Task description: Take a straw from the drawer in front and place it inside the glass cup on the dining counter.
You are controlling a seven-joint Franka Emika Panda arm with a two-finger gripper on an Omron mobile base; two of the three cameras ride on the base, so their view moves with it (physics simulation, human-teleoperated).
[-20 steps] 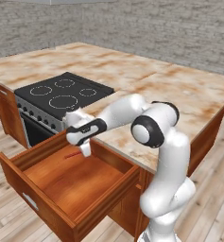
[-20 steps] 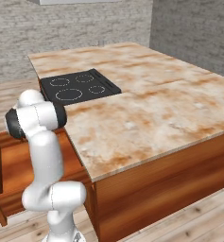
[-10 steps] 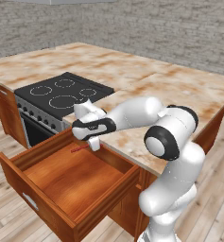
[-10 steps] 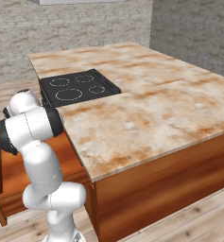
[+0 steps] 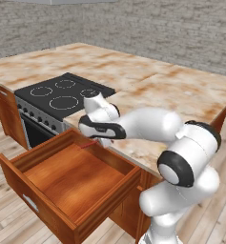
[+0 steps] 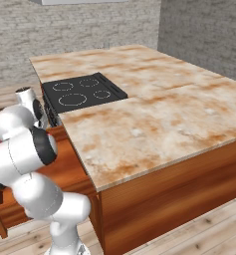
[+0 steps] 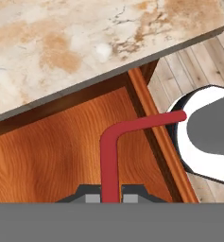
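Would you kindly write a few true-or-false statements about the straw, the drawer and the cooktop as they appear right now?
1. The drawer is pulled open. True.
2. The gripper has its jaws shut on the red straw. True.
3. The straw is straight from end to end. False: the hand view shows it bent at an angle.
4. A pot sits on the black cooktop. False: its burners are bare.
5. The dining counter top is cream stone mottled with rust-brown. True.

arm: bent sharply at the elbow, forearm stretched out level to the left | wrist: tipped downward | gripper (image 7: 110,197): jaws clamped tight on the straw (image 7: 114,146), which is seen sticking up between the fingertips
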